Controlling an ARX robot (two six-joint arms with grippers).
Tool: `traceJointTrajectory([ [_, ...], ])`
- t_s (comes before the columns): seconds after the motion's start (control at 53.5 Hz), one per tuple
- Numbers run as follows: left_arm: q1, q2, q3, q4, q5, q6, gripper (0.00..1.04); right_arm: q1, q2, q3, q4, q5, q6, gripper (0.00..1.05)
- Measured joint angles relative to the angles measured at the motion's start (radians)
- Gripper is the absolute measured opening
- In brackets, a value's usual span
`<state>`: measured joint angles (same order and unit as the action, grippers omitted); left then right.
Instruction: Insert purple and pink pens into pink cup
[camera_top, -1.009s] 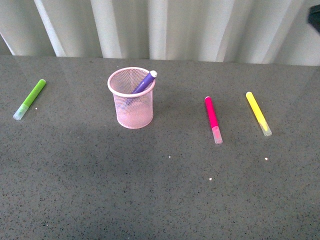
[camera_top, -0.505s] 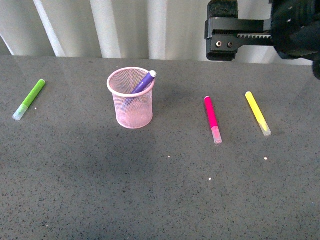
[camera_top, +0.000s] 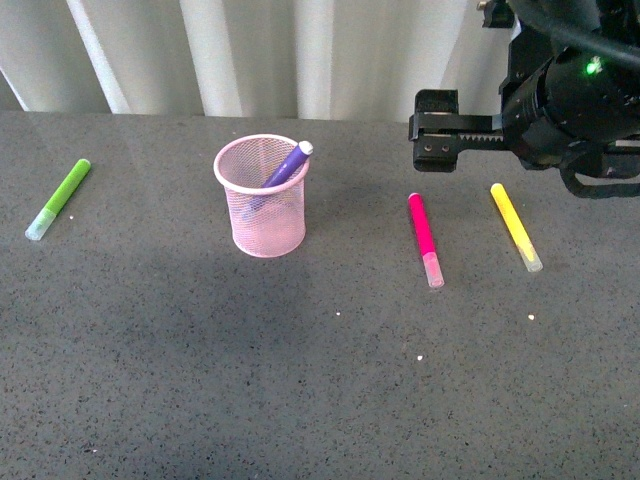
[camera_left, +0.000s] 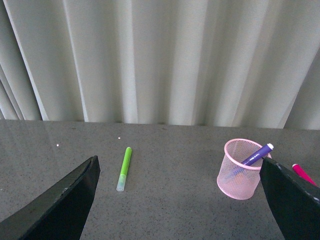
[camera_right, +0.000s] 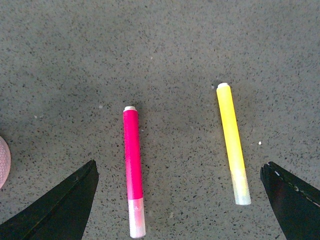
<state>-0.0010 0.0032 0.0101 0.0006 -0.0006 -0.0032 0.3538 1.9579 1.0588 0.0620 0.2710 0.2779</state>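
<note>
A pale pink wire-mesh cup (camera_top: 261, 197) with a solid rim is seen standing upright on a dark grey speckled tabletop (camera_top: 200, 380). A purple-bodied pen (camera_top: 286, 165) is already lodged inside the cup, leaned against the right side of the rim with its pale end poking above it. A magenta-pink pen (camera_top: 425, 238) with a translucent cap is left lying flat to the right of the cup, well apart from it. A yellow marker (camera_top: 516, 226) is laid further right of the cup, near the magenta-pink pen and roughly parallel to it. A lime-green marker (camera_top: 60, 198) is found well to the left of the cup.

A second ago only a bit of the right arm was seen in the front view. Half a second ago the right arm was shown high up, and now it has been lowered. The right gripper (camera_right: 178, 169) is held in the air to the right of the cup, over the magenta-pink pen and clear of it. Its jaws are spread wide with nothing gripped, and both the magenta-pink pen and the yellow marker are framed between them. Nothing on the tabletop has been shifted meanwhile. The left gripper (camera_left: 178, 164) is likewise spread wide and empty, held back with the cup far ahead of it.

The task is judged half done. The descent is read as an approach to the magenta-pink pen, and the neighbouring yellow marker must not be caught by mistake.
</note>
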Motion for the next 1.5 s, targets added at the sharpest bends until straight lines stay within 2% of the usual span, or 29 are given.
traceJointTrajectory([
  [0.785,0.0,0.0,0.0,0.0,0.0,0.0,0.98,0.019,0.302,0.245,-0.024,-0.01,0.041,0.98],
  [1.495,0.0,0.0,0.0,0.0,0.0,0.0,0.98,0.003,0.437,0.308,0.006,-0.019,0.043,0.98],
])
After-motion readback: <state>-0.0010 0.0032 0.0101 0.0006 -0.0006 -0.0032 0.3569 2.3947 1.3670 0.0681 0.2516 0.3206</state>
